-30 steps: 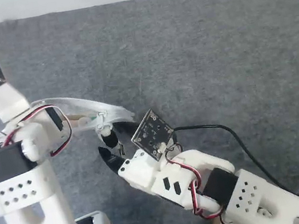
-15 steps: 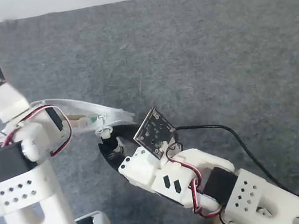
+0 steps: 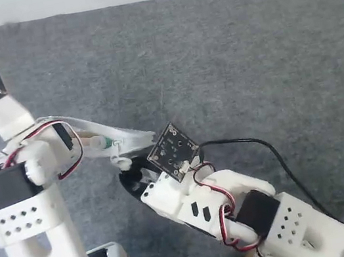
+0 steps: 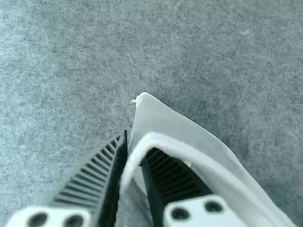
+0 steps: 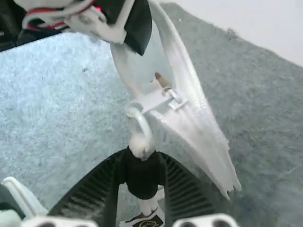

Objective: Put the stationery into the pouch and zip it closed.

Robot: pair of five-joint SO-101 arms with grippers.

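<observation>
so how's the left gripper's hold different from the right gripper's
The left gripper clamps the pouch by its fabric edge near a corner; the right gripper clamps the black zip pull hanging from the slider. The left gripper's jaws nearly meet on thin cloth; the right gripper's stand wider around the pull. Both are shut.

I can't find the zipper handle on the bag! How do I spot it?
Over the grey table, the left hand holds up a see-through white pouch. From its zip runs a thin white loop ending in a small black tag, pinched in the right hand. It is the only black bit on the pale pouch.
</observation>
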